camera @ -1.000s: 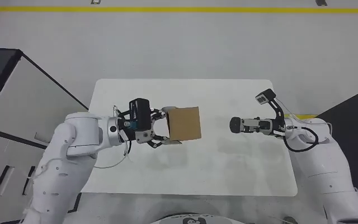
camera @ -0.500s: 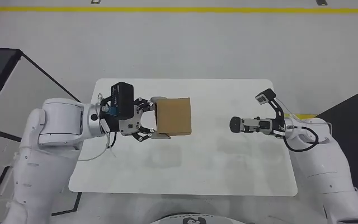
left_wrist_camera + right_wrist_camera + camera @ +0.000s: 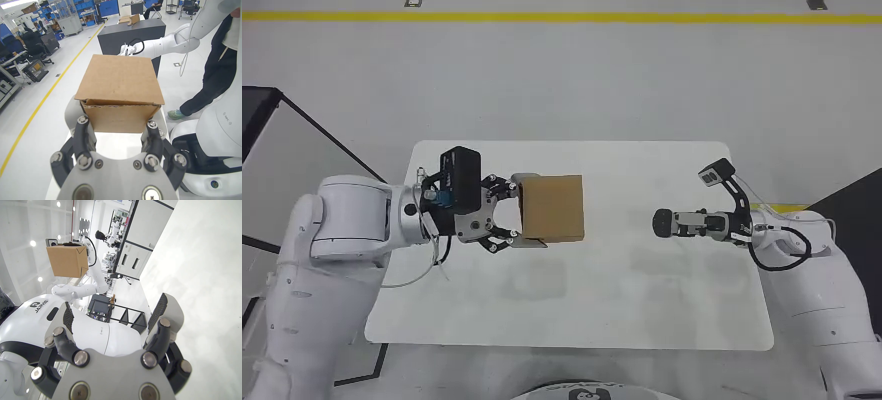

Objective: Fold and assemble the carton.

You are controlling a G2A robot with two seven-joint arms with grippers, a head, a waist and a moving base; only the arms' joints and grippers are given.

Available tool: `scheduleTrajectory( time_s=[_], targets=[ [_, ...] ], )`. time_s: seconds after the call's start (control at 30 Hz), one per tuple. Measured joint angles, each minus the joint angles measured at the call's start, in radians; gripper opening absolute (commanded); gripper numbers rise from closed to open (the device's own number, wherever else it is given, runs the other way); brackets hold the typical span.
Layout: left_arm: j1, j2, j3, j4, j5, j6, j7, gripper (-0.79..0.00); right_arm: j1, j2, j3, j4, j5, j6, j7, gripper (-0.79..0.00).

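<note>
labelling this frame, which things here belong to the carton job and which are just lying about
Job:
carton, held by the left gripper
right gripper, open and empty
table

Lying about:
black cabinet
cardboard boxes on top of it

white rounded arms (image 3: 352, 225); black fingers (image 3: 160, 336) with silver screws (image 3: 164, 323); ribbed pads (image 3: 157, 309); black cable (image 3: 136, 39).
</note>
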Motion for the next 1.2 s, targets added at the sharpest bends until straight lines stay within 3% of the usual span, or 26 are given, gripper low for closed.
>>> scheduleTrajectory(
  time_s=[0.57, 0.93, 1.2],
  targets=[
    [-0.008, 0.003, -0.022, -0.002, 0.004, 0.019, 0.030, -0.785, 0.000, 0.000, 0.000, 0.000, 0.000, 0.000, 0.000, 0.000],
    [-0.128, 0.036, -0.039, 0.035, -0.199, 0.024, -0.043, -0.785, 0.000, 0.000, 0.000, 0.000, 0.000, 0.000, 0.000, 0.000],
    [-0.129, 0.037, -0.037, 0.034, -0.205, 0.023, -0.047, -0.785, 0.000, 0.000, 0.000, 0.000, 0.000, 0.000, 0.000, 0.000]
  ],
)
